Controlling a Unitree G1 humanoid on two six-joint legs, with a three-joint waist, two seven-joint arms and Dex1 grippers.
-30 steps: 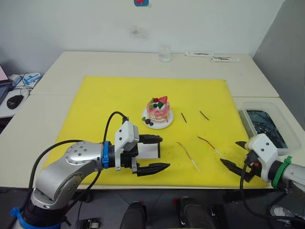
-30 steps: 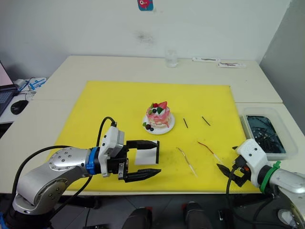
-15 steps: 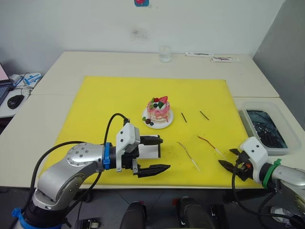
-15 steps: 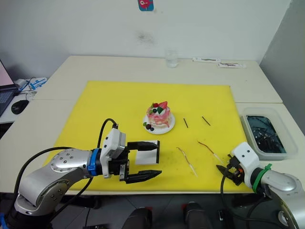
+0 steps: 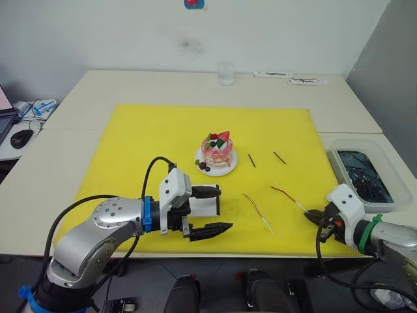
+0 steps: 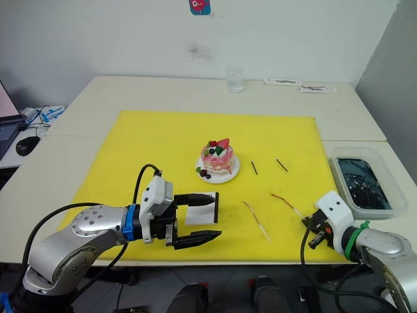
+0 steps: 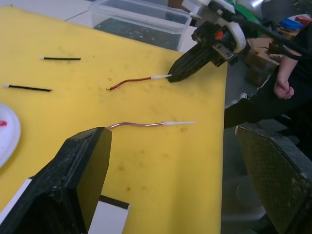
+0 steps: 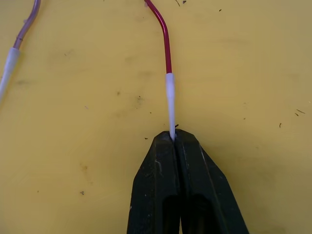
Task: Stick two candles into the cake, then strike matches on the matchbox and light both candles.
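The right gripper (image 8: 174, 136) is pinching its two fingers tight on the pale lower end of one candle (image 8: 166, 53), which is lying flat on the yellow mat (image 5: 143, 140) near its front edge, well short of the cake (image 5: 216, 151). The candle is looking thin, light and easily bent, so that stiffer pale end is probably the best hold. The left gripper (image 5: 212, 210) is hovering wide open over the matchbox (image 5: 203, 207), while the second candle (image 5: 258, 213) is lying between the arms, leaving open mat toward the cake
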